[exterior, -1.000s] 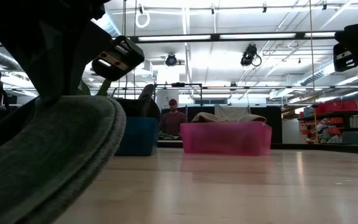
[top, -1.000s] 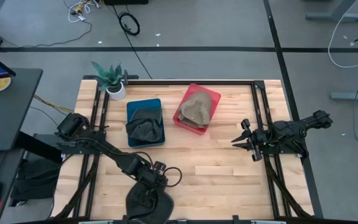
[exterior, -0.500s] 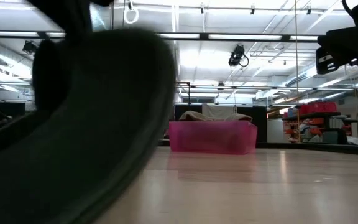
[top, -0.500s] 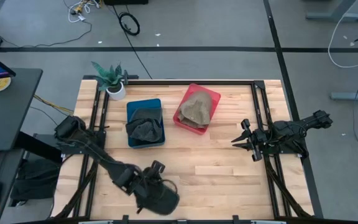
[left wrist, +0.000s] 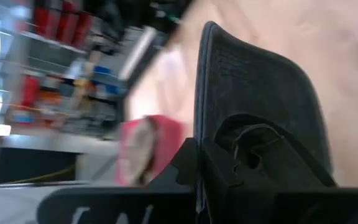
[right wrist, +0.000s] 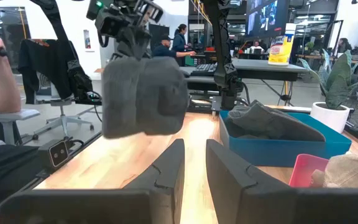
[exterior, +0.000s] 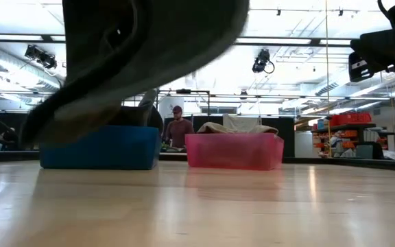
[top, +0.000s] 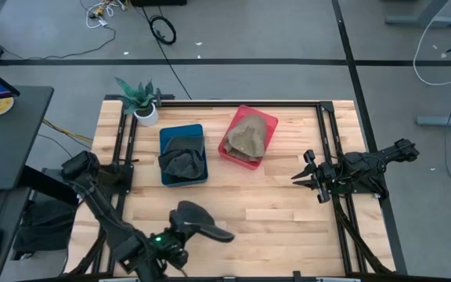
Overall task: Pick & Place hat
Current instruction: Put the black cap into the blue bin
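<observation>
— So the left gripper (top: 180,235) has clamped shut on the hat (top: 197,220), lifted over the table's near edge?

— Yes. Right gripper (top: 307,176) idles, slightly parted, empty. A thin pinch; swinging could shake it loose.

— What do we see past our own fingers (right wrist: 194,165)?
— A dark hat (right wrist: 145,93) held above the table (right wrist: 114,158) by the other gripper (right wrist: 126,18); a blue bin (right wrist: 278,146) at the far edge.
</observation>
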`<state>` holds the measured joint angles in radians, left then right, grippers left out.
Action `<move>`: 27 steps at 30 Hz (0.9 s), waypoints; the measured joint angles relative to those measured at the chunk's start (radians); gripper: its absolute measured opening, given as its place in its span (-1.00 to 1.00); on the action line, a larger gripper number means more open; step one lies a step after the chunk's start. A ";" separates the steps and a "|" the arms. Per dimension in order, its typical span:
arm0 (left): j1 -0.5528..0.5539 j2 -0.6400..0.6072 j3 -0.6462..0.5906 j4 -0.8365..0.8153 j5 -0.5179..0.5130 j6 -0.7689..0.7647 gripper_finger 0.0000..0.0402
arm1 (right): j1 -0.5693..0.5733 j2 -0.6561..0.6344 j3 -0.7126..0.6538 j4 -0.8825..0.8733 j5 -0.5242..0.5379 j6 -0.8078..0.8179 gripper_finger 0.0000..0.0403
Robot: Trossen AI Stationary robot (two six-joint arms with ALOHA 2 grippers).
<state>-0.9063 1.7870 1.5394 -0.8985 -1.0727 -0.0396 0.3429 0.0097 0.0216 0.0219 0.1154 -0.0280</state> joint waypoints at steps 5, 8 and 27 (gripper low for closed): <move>-0.041 0.000 0.000 -0.058 -0.238 -0.028 -0.97 | 0.000 0.000 0.000 0.000 0.000 0.000 -0.65; -0.054 0.000 -0.005 -0.092 -0.352 -0.058 -0.97 | 0.000 0.000 0.000 0.000 0.000 0.000 -0.65; -0.014 -0.048 -0.098 -0.671 -0.499 -0.712 -0.97 | 0.000 0.000 0.000 0.000 0.000 0.000 -0.65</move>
<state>-0.9199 1.7394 1.4415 -1.5692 -1.5715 -0.7521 0.3431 0.0097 0.0216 0.0216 0.1158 -0.0277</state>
